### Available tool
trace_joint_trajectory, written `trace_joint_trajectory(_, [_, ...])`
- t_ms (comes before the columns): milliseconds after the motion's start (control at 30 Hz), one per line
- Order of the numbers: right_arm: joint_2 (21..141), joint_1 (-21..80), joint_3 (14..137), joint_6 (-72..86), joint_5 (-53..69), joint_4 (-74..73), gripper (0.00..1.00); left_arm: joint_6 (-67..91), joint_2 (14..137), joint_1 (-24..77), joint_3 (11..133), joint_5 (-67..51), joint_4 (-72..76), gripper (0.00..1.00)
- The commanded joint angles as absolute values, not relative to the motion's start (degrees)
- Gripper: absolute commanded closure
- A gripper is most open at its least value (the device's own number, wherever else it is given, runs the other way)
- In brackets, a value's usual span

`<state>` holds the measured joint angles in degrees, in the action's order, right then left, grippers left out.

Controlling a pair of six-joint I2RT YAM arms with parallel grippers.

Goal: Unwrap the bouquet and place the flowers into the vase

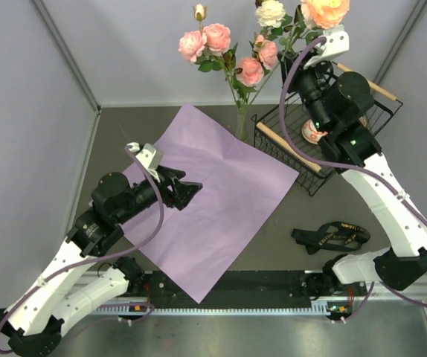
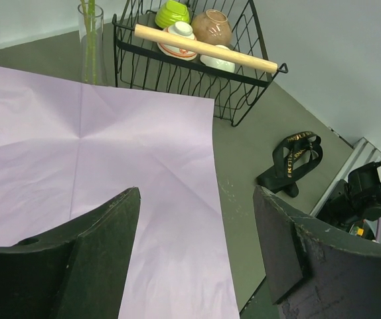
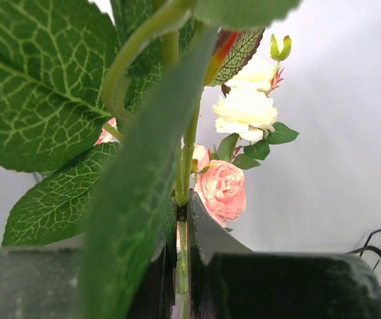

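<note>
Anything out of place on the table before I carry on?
Nothing spilled or broken. The paper sheet lies flat, but its near corner overlaps the rail by the arm bases. The ribbon lies loose on the table to its right. The flowers lean outward from the vase; the right gripper is shut on one stem.

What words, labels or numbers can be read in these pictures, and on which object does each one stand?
Black ribbon: gold lettering runs along it, but it is too small and blurred to read.
Lilac paper sheet: no text.
Wire basket: no text to be seen.
No other writing can be read in any view.
</note>
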<state>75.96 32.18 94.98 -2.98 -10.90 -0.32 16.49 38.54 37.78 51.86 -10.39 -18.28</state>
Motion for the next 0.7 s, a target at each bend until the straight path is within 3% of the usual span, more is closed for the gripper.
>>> trace_joint_trajectory(0, [76.73,31.90,98.26,-2.64,-9.58,2.11,1.00,17.23,39.29,37.62,52.03,-9.84,-17.67,0.24])
trace_joint_trajectory(667, [79.19,31.90,97.56,-1.14,-8.44,2.37,1.00,17.31,40.17,37.70,52.91,-9.84,-18.10,0.21])
